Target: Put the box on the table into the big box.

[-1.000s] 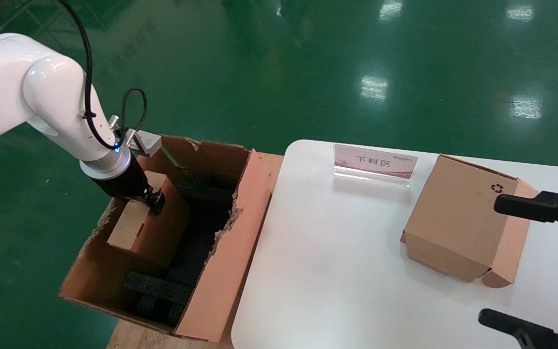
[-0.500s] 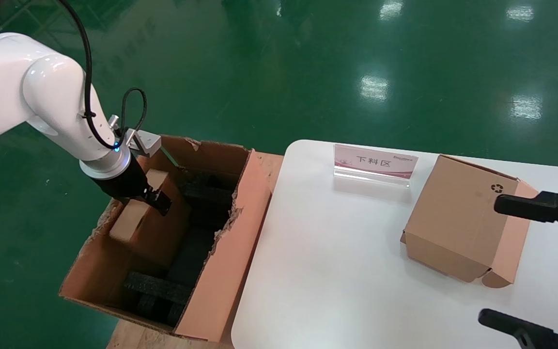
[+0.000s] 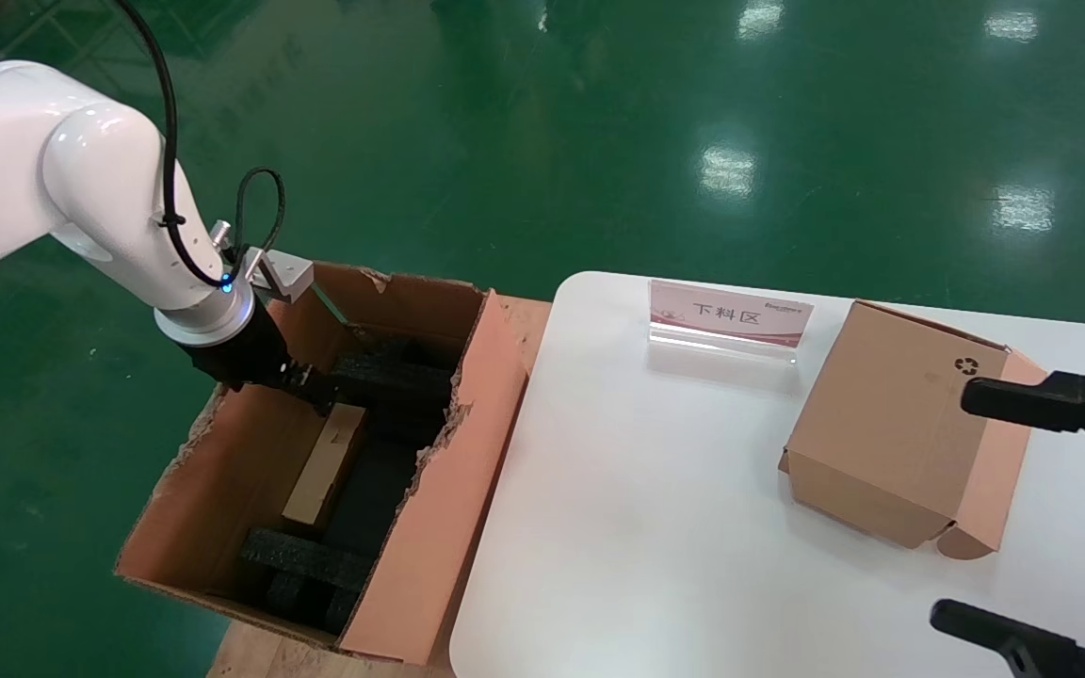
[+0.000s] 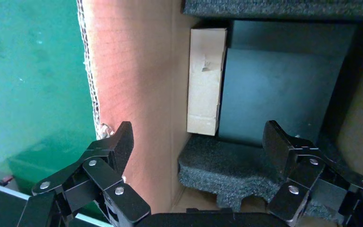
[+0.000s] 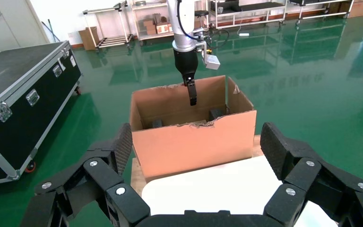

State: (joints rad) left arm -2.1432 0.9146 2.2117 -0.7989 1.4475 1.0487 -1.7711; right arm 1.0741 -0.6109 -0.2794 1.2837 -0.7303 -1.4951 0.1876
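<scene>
Cardboard fills my left side: the big box (image 3: 429, 527) stands beside the left edge of the table (image 3: 655, 527), ragged flaps up, black foam pieces (image 3: 302, 556) at its bottom. My left gripper (image 3: 302, 386) hangs just inside the carton's far left corner with its fingers spread wide and nothing between them. The box (image 3: 324, 466) lies below it on edge, leaning along the left inner wall, one end by the foam. A half second ago that gripper was clamped on the box up near the rim; now the box has dropped free and the jaws stand apart. I judge it light, stiff and a little slick, safest pinched across its thin faces near the middle, not at the tabbed end. Further right on the table stand a pink sign (image 3: 729, 315) and a cube-like carton (image 3: 891, 433). At the right edge my right gripper (image 3: 1013, 508) waits parked, fingers wide and holding nothing.
</scene>
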